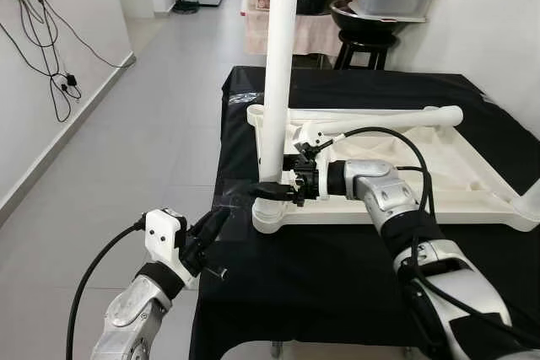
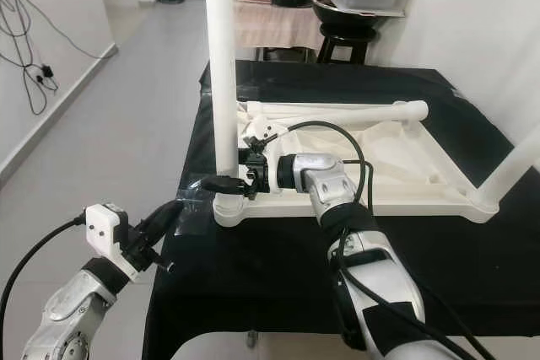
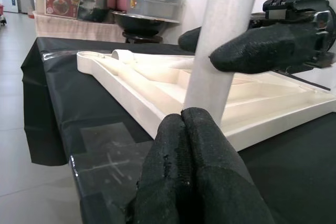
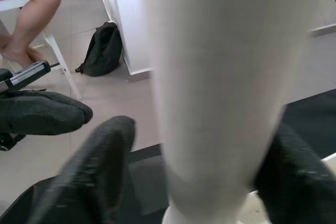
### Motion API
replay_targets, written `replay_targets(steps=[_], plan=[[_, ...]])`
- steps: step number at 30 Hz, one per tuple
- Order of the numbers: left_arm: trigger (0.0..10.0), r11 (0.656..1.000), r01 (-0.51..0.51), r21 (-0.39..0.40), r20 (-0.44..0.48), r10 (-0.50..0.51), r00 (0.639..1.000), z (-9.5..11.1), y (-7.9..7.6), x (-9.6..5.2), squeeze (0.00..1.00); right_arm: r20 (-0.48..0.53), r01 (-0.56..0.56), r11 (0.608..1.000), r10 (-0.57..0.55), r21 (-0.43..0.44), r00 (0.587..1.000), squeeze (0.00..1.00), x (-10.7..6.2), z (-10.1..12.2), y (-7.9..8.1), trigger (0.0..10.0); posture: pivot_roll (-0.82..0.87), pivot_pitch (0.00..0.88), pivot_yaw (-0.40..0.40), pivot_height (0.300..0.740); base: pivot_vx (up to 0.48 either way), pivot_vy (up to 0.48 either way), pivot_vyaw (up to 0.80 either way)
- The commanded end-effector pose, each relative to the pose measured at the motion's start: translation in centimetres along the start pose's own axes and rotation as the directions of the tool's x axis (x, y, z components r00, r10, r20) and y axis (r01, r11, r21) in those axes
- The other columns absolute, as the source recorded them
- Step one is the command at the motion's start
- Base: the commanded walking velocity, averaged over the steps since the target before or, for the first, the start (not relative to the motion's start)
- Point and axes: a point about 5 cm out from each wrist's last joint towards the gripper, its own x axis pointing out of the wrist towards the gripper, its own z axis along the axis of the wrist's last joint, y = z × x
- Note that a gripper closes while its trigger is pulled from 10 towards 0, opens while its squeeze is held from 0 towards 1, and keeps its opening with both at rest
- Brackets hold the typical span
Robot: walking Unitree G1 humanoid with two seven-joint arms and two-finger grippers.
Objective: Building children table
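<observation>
Work table (image 1: 337, 276), black-covered — bears the upturned white tabletop (image 1: 472, 166). Upright leg (image 1: 277, 73) — seated in near-left corner socket. Right gripper (image 1: 283, 190) open around its base. Left gripper (image 1: 207, 233): fingers pressed together, empty, just beside.

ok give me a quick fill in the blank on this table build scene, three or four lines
1. The right gripper has its fingers on either side of the upright white plastic table leg, near its ____.
2. The upside-down white plastic tabletop rests on a ____ cloth.
3. The left gripper has its fingers ____.
4. A second white leg lies ____ on the tabletop.

Missing words: base; black; shut; flat
</observation>
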Motion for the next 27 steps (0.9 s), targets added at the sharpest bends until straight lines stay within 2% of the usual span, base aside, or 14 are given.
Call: replay_targets(steps=[1, 5, 9, 13, 14, 16, 17, 18, 19, 21, 22, 23, 24, 27], plan=[[10.0, 1.0, 0.004, -0.004, -0.016, -0.004, 1.0, -0.2, -0.2, -0.1, 0.0, 0.0, -0.067, 0.998, 0.067, -0.001, 0.998, 0.0, 0.4, 0.2, 0.4, 0.0, 0.07, 0.0, -0.083, 0.74, 0.0, 0.0, 0.0], [10.0, 1.0, 0.003, -0.004, -0.015, -0.004, 1.0, -0.2, -0.2, 0.0, 0.0, -0.003, -0.081, 0.997, 0.081, -0.004, 0.997, 0.0, 0.3, 0.2, 0.2, 0.0, 0.07, 0.0, -0.083, 0.74, 0.0, 0.0, 0.0], [10.0, 1.0, 0.004, -0.008, -0.012, -0.004, 1.0, -0.2, -0.2, 0.0, 0.0, 0.019, -0.049, 0.999, 0.049, -0.007, 0.999, 0.0, -0.7, 0.1, -0.4, 0.0, 0.05, 0.0, -0.078, 0.74, 0.0, 0.0, 0.0], [10.0, 1.0, 0.004, -0.009, -0.011, -0.004, 1.0, -0.2, -0.3, 0.0, 0.0, 0.027, -0.035, 0.999, 0.035, -0.01, 0.999, 0.0, -1.0, 0.0, -0.6, 0.0, 0.05, 0.0, -0.078, 0.74, 0.0, 0.0, 0.0], [10.0, 1.0, 0.003, -0.01, -0.01, -0.003, 1.0, -0.2, -0.2, 0.0, 0.0, 0.056, 0.046, 0.999, -0.046, 0.002, 0.997, 0.0, -1.4, -0.2, -0.8, 0.0, 0.04, 0.0, -0.078, 0.74, 0.0, 0.0, 0.0], [10.0, 1.0, 0.001, -0.01, -0.008, -0.001, 1.0, 0.0, -0.1, -0.2, 0.0, 0.053, 0.27, 0.959, -0.275, 0.081, 0.96, 0.0, -1.3, -1.7, -0.7, 0.0, 0.04, 0.0, -0.078, 0.74, 0.0, 0.0, 0.0], [10.0, 1.0, 0.001, -0.01, -0.008, -0.001, 1.0, 0.0, -0.1, -0.2, 0.0, 0.053, 0.27, 0.959, -0.275, 0.081, 0.96, 0.0, -1.3, -1.7, -0.7, 0.0, 0.04, 0.0, -0.078, 0.74, 0.0, 0.0, 0.0], [10.0, 1.0, 0.0, -0.009, -0.008, 0.0, 1.0, 0.0, 0.0, -0.3, 0.0, 0.032, 0.501, 0.855, -0.509, 0.133, 0.86, 0.0, -0.7, -3.0, -0.6, 0.0, 0.02, 0.0, -0.069, 0.74, 0.0, 0.0, 0.0], [10.0, 1.0, 0.0, -0.009, -0.007, 0.0, 1.0, 0.1, 0.1, -0.3, 0.0, -0.076, 0.622, 0.75, -0.623, 0.225, 0.779, 0.0, 0.4, -6.8, 1.7, 0.0, 0.01, 0.0, -0.054, 0.74, 0.0, 0.0, 0.0], [10.0, 1.0, 0.0, -0.009, -0.007, 0.0, 1.0, 0.1, 0.1, -0.3, 0.0, -0.076, 0.622, 0.75, -0.623, 0.225, 0.779, 0.0, 0.4, -6.8, 1.7, 0.0, 0.01, 0.0, -0.054, 0.74, 0.0, 0.0, 0.0], [10.0, 1.0, 0.001, -0.009, -0.007, -0.001, 1.0, 0.2, 0.2, -0.3, 0.0, -0.158, 0.68, 0.705, -0.662, 0.204, 0.733, 0.0, 1.1, -8.9, 3.6, 0.0, 0.02, 0.0, -0.054, 0.74, 0.0, 0.0, 0.0], [10.0, 1.0, 0.001, -0.009, -0.007, -0.001, 1.0, 0.2, 0.2, -0.3, 0.0, -0.158, 0.68, 0.705, -0.662, 0.204, 0.733, 0.0, 1.1, -8.9, 3.6, 0.0, 0.02, 0.0, -0.054, 0.74, 0.0, 0.0, 0.0], [10.0, 1.0, 0.005, -0.006, -0.014, -0.005, 1.0, 0.1, 0.4, -0.3, 0.0, -0.108, 0.706, 0.694, -0.698, 0.144, 0.708, 0.0, 1.1, -7.9, 3.7, 0.0, -0.01, 0.0, -0.025, 0.74, 0.0, 0.0, 0.0], [10.0, 1.0, 0.007, -0.007, -0.017, -0.007, 1.0, 0.1, 0.4, -0.2, 0.0, -0.12, 0.712, 0.689, -0.702, 0.135, 0.702, 0.0, 0.8, -8.0, 2.9, 0.0, 0.0, 0.0, -0.034, 0.74, 0.0, 0.0, 0.0]])
